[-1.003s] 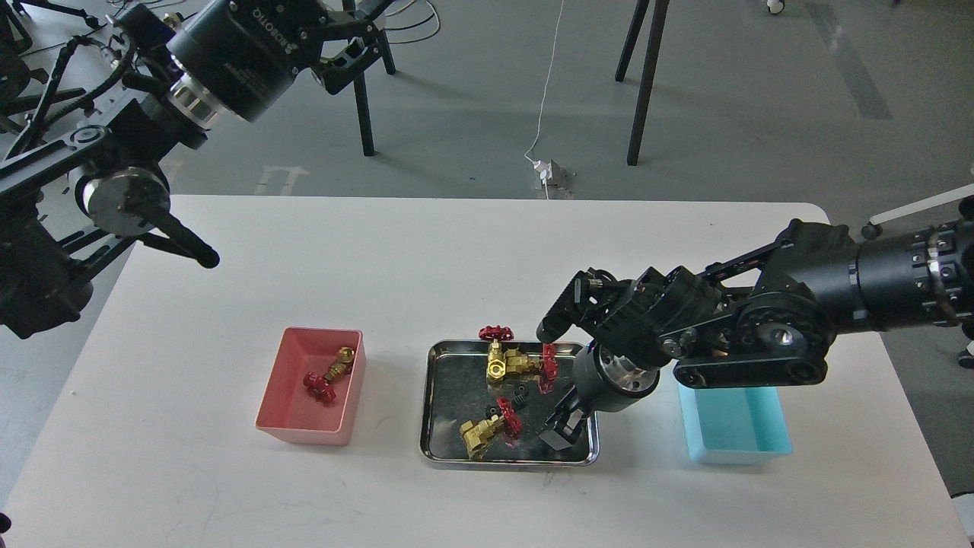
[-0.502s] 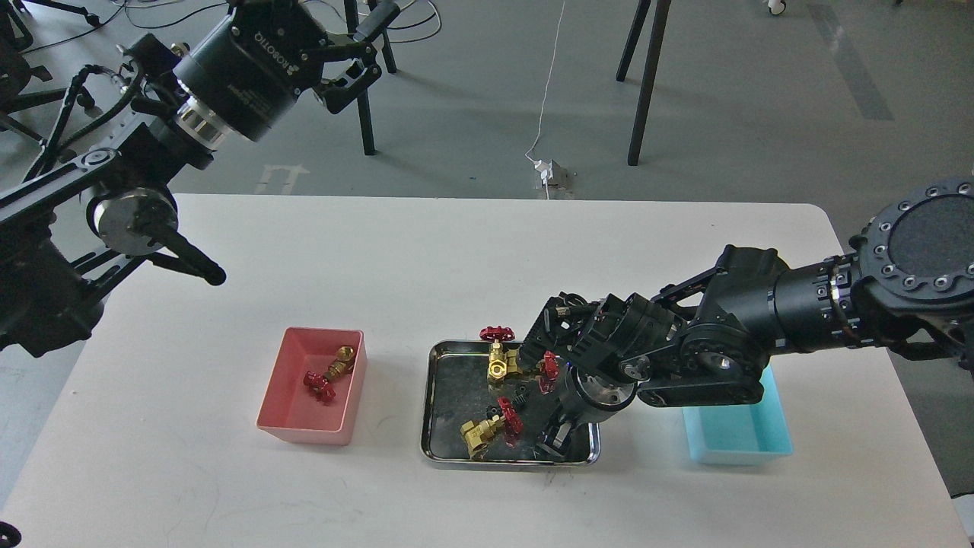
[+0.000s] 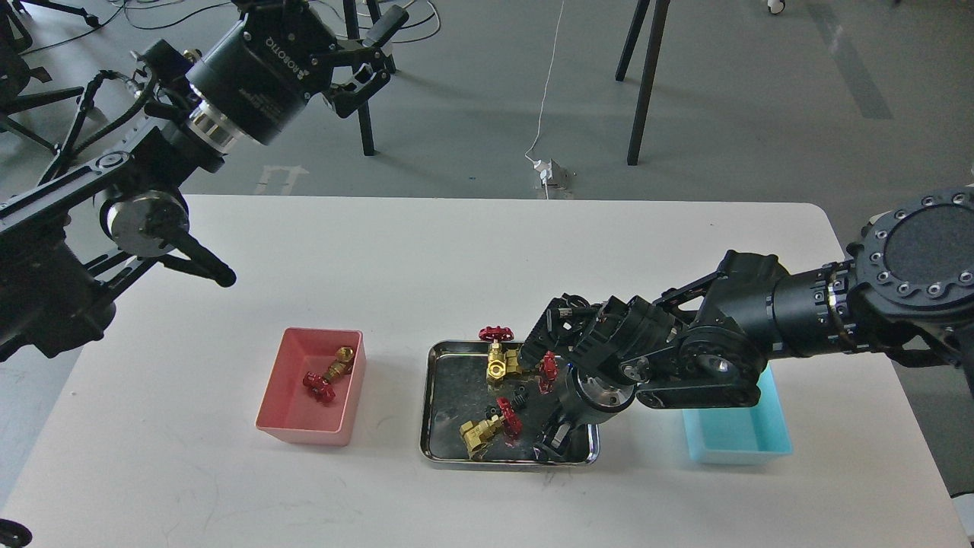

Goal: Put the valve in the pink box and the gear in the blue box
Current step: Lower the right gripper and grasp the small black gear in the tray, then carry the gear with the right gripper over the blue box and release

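The right gripper reaches down into the steel tray, its fingers too dark to tell whether spread or pressed together. The left gripper hangs high with fingers spread, holding nothing. One valve lies in the pink box; a gear sits in the tray among valves; the blue box stands beside the tray

The steel tray is crowded: two brass valves lie in its left half and a third valve at its far edge, with small black gears between them. The right gripper fills the tray's near right corner, and its arm covers part of the blue box. The pink box is open from above, with one valve inside. The table behind both boxes is free.
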`<action>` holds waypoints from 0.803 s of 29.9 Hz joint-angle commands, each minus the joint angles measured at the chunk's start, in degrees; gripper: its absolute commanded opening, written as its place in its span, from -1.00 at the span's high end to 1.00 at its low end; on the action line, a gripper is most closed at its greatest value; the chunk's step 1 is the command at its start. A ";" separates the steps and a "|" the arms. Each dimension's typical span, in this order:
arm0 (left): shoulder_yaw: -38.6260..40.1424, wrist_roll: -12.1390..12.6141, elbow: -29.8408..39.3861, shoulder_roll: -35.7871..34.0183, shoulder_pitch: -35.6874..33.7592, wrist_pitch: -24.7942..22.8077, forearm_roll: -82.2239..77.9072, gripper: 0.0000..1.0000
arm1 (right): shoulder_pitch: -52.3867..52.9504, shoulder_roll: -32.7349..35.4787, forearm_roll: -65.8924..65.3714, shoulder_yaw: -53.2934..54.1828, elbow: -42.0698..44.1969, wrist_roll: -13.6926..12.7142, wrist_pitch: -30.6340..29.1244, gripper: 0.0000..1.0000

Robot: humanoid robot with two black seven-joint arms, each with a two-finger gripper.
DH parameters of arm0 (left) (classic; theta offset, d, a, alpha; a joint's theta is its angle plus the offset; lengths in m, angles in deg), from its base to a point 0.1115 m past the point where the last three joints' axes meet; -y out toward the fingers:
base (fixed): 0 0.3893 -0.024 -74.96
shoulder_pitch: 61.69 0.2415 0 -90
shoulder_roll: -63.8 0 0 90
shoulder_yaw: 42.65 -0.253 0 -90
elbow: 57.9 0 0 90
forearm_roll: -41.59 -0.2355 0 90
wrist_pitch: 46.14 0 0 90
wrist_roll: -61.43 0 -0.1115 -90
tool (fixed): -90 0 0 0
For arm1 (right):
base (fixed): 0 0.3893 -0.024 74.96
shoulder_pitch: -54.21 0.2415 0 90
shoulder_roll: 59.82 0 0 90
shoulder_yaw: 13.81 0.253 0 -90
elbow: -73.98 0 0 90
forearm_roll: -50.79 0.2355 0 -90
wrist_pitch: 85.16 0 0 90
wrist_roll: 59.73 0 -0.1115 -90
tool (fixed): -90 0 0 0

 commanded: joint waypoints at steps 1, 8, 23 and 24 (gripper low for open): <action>0.00 0.00 -0.13 0.58 0.00 0.01 -0.03 -0.96 | -0.10 0.00 0.13 0.02 0.00 0.00 0.11 -0.02; 0.00 0.00 -0.13 0.67 0.70 0.01 -0.03 -0.97 | -1.33 0.00 0.13 0.11 0.26 0.00 0.72 0.11; 0.00 0.00 -0.48 1.72 1.23 0.01 -0.03 -0.97 | -0.63 0.00 2.06 0.64 -0.09 0.53 0.81 0.90; 0.00 0.00 -0.48 1.81 1.23 0.01 -0.03 -0.97 | -0.46 0.00 2.67 1.25 -0.27 0.53 0.73 0.91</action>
